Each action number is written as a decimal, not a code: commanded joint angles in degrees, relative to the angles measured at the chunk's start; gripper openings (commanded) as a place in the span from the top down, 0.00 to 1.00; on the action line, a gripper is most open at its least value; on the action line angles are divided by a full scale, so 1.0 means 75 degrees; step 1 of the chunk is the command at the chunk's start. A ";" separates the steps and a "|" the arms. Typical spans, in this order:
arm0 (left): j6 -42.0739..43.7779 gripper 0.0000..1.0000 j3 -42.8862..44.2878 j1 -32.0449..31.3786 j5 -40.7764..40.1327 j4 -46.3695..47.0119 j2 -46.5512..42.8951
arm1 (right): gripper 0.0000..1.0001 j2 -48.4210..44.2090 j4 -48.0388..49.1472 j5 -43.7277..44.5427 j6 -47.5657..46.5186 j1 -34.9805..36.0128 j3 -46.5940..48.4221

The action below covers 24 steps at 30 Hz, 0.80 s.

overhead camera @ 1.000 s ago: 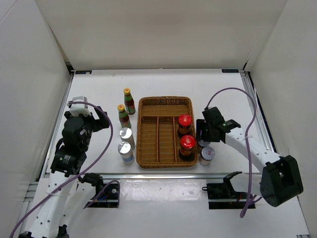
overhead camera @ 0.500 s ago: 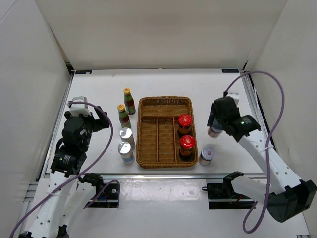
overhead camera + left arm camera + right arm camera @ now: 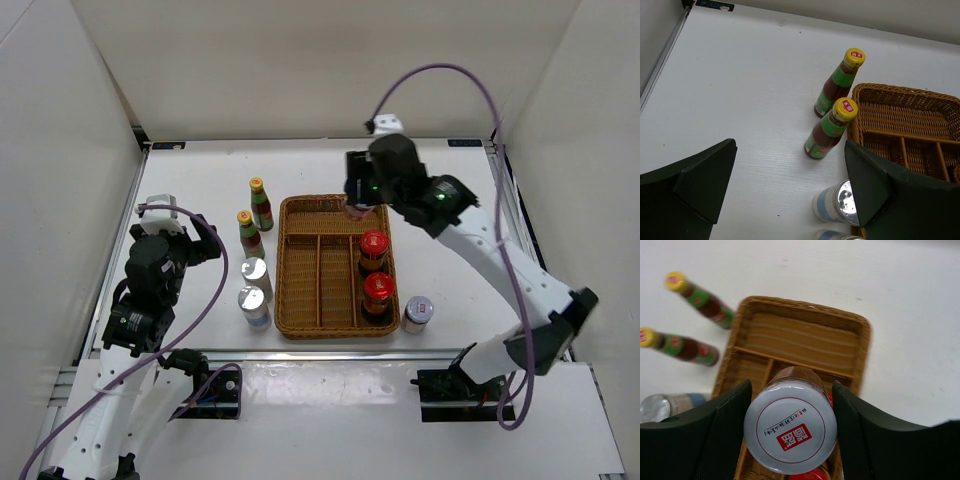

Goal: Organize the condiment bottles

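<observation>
right claw (image 3: 357, 203): clamped on silver-lidded jar (image 3: 790, 434), swung from table (image 3: 200, 180) right of tray (image 3: 283, 270) to above its far compartment | left claw (image 3: 790, 175): wide, empty, unmoved | second silver jar (image 3: 417, 313): still beside tray's right wall | red jars (image 3: 373, 243): unmoved in right compartment

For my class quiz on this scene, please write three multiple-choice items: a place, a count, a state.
1. Where do the two red-lidded jars stand?
A. in the tray's right compartment
B. left of the tray
C. behind the tray
2. How many yellow-capped bottles are there?
A. one
B. two
C. four
3. The right gripper is:
A. open, empty
B. shut on a silver-lidded jar
C. unseen
Answers: 1 A, both inside its wicker wall; 2 B, both left of the tray; 3 B, its jaws clamp the jar.
</observation>
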 commanded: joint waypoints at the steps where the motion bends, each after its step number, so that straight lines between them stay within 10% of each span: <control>1: 0.0046 0.01 -0.0027 -0.0012 0.0098 0.0080 -0.0057 | 1.00 0.0581 0.0729 -0.0412 -0.0524 0.0606 0.0568; 24: 0.0046 0.01 -0.0097 -0.0012 0.0169 0.0151 -0.0057 | 1.00 0.2691 0.3283 -0.1936 -0.0395 0.0385 -0.1739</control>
